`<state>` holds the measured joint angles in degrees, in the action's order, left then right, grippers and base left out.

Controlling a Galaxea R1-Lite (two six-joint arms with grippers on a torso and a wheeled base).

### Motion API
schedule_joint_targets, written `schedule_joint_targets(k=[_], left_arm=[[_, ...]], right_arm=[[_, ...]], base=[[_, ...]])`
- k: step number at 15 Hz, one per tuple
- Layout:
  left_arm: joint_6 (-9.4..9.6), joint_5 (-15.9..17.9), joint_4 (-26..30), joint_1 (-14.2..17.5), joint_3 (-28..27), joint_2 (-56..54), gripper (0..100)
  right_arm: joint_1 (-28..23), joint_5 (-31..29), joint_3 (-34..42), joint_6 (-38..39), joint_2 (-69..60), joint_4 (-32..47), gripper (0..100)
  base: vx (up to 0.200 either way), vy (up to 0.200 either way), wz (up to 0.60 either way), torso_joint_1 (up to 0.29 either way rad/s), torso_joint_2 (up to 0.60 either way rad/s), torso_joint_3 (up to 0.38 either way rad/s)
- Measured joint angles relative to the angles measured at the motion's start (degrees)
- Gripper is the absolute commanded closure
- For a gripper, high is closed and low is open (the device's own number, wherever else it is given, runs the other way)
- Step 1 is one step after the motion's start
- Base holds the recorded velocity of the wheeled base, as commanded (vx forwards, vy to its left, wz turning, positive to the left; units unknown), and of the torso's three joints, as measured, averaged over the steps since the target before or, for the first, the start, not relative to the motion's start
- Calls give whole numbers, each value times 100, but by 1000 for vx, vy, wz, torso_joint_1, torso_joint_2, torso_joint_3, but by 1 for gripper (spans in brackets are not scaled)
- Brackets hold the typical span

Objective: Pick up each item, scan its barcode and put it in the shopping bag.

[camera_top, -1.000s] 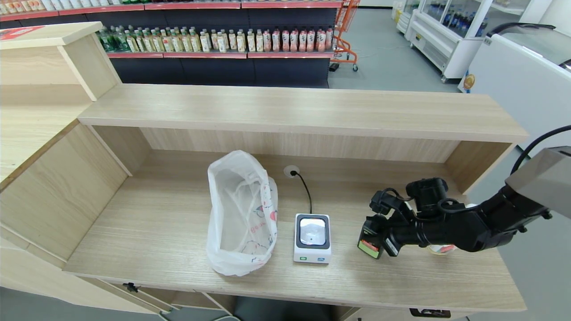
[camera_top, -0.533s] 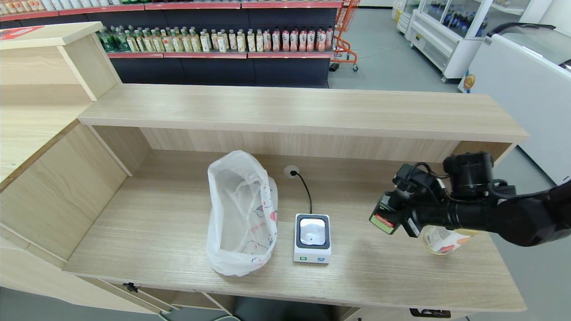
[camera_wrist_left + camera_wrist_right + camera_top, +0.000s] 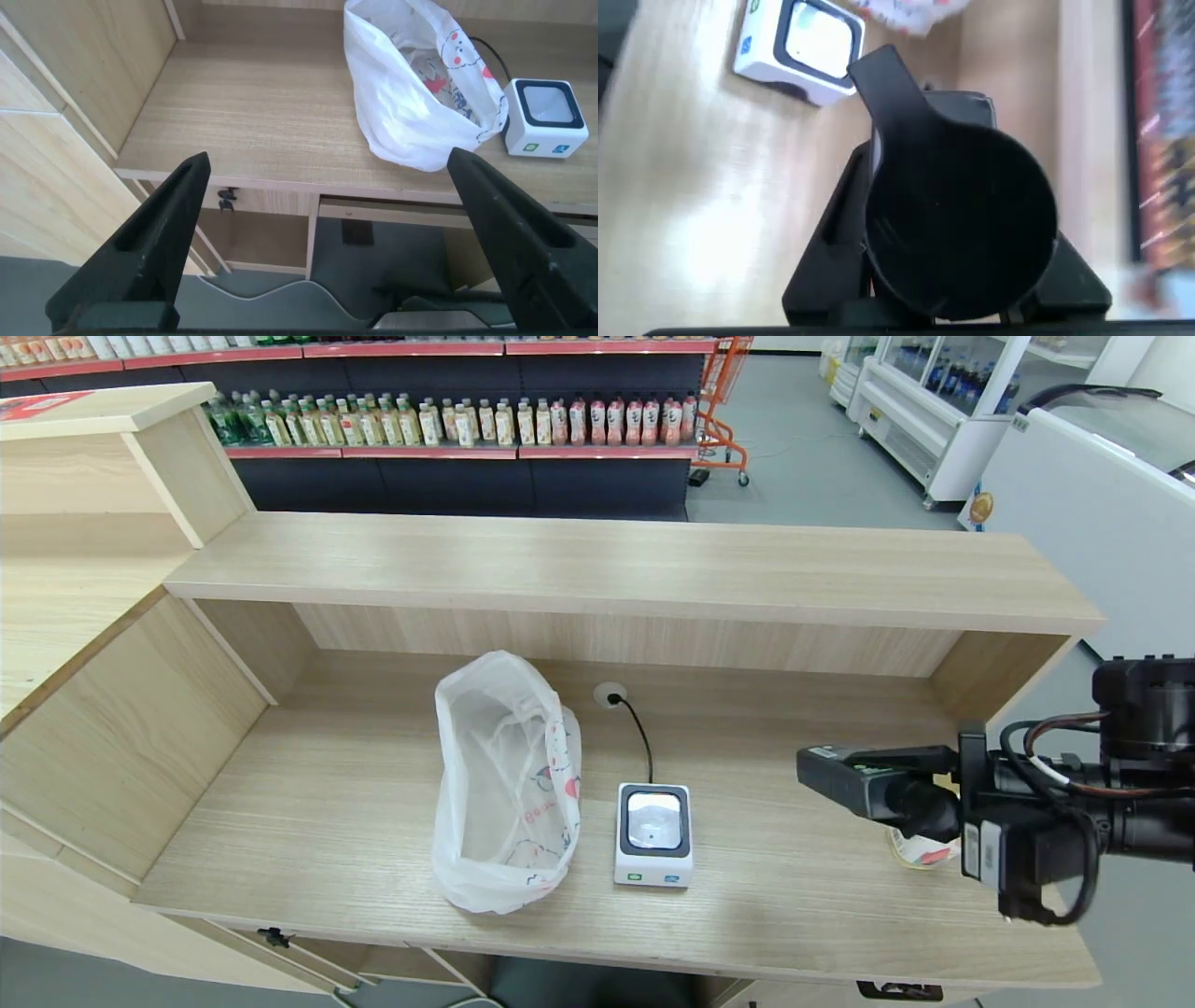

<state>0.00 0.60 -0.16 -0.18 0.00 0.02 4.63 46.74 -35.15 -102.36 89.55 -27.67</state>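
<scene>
Right gripper (image 3: 892, 791), clamped on dark item (image 3: 836, 773), has lifted higher above counter; left gripper (image 3: 329, 161) gapes empty.

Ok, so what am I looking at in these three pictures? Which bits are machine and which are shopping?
It is a two-armed robot at a shop checkout. The wide picture comes from a camera on its head, looking down at the wooden counter. The other two come from cameras on its wrists, so the black prongs there are each arm's own jaws. On the counter stand a white shopping bag, open at the top, and beside it a white barcode scanner with its cable. The right arm's jaws, at the counter's right end, are shut on a dark container; a pale bottle stands on the counter under that arm. The left arm's jaws are open and hold nothing, out in front of the counter's near edge.
</scene>
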Motion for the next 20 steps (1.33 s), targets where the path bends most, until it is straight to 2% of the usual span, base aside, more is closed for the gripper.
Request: schedule_joint_targets(k=[2, 4, 6, 7, 11, 14, 20], left_arm=[[0, 2, 0, 0, 0, 0, 0], [0, 2, 0, 0, 0, 0, 0], [0, 0, 0, 0, 0, 0, 0], [2, 2, 0, 0, 0, 0, 0], [0, 2, 2, 0, 0, 0, 0], [0, 0, 0, 0, 0, 0, 0], [0, 2, 0, 0, 0, 0, 0]], right_arm=[[171, 630, 30, -1979, 33, 263, 100], [663, 970, 39, -3743, 210, 707, 100], [1011, 1065, 45, -4914, 433, 1000, 100], [1129, 1076, 48, -5261, 540, 1074, 100], [1677, 1145, -71, -5494, 967, 1041, 100], [2144, 1506, -115, -5798, 1182, 1068, 100], [2238, 1495, -134, -5805, 1395, 1035, 100]], base=[[0, 0, 0, 0, 0, 0], [0, 0, 0, 0, 0, 0], [0, 0, 0, 0, 0, 0], [0, 0, 0, 0, 0, 0], [0, 0, 0, 0, 0, 0], [0, 0, 0, 0, 0, 0], [0, 0, 0, 0, 0, 0]])
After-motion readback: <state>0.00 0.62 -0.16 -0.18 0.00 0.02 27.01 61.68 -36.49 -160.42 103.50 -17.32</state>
